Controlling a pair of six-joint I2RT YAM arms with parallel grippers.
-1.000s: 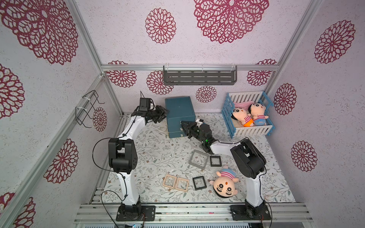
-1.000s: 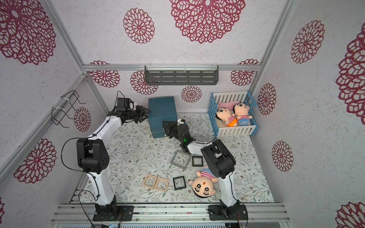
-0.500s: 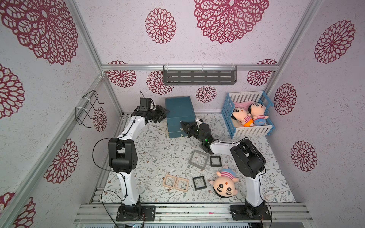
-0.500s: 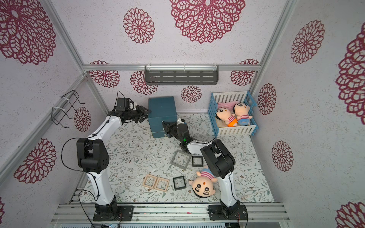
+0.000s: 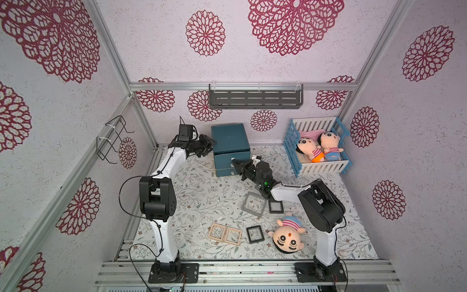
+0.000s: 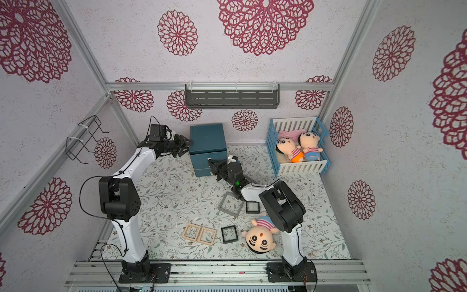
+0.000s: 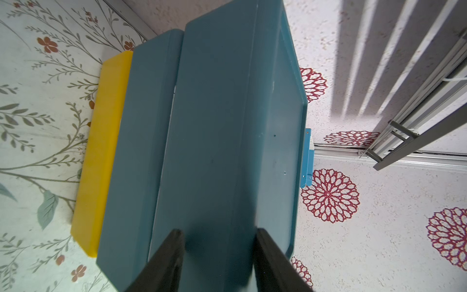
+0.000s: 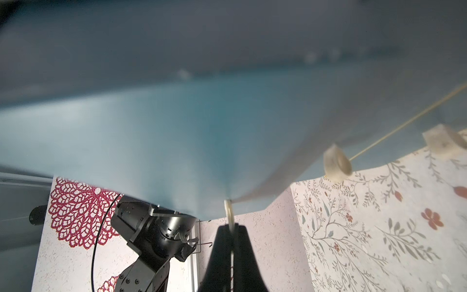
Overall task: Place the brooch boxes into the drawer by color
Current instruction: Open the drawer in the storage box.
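Observation:
The teal drawer cabinet point(image 5: 230, 137) stands at the back of the table. My right gripper point(image 5: 233, 161) is at its upper drawer front point(image 5: 223, 158), shut on that drawer's thin white pull ring point(image 8: 228, 208). My left gripper point(image 5: 211, 146) rests against the cabinet's left side with its jaws part shut astride the upper edge. On the mat lie the brooch boxes. One grey box point(image 5: 254, 204) has a small black one point(image 5: 275, 206) beside it. Nearer the front are two wood-coloured ones point(image 5: 217, 232) point(image 5: 233, 236) and another black one point(image 5: 255, 234).
A blue-and-white crib point(image 5: 321, 168) with two dolls stands at the back right. A plush doll point(image 5: 288, 235) lies near the right arm's base. A yellow slab point(image 7: 101, 151) lies under the cabinet. A grey shelf point(image 5: 255, 99) and a wire rack point(image 5: 113, 141) hang on the walls.
My right gripper has shut on the pull ring and started to pull the drawer out. The left arm and the boxes have stayed put.

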